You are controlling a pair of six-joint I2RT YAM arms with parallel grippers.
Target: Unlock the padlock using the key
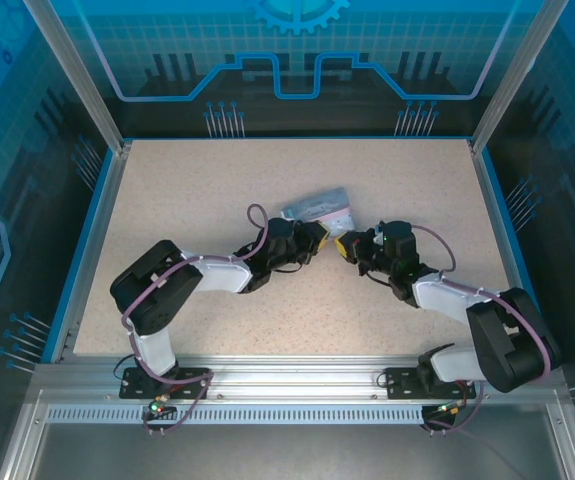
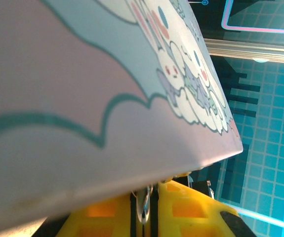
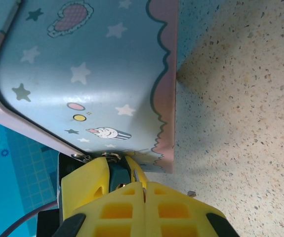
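Seemingly the padlock (image 3: 116, 177), a small dark body, sits right at the tips of the right gripper (image 3: 142, 186), just under the lower edge of the tin (image 3: 82, 74). That gripper is closed, though I cannot tell whether it pinches the key. The padlock (image 2: 142, 205), its silvery shackle showing, stands between the yellow fingers of the left gripper (image 2: 149, 197), which is narrowed onto it below the tin. Both grippers meet tip to tip beside the tin, mid-desk (image 1: 167, 200).
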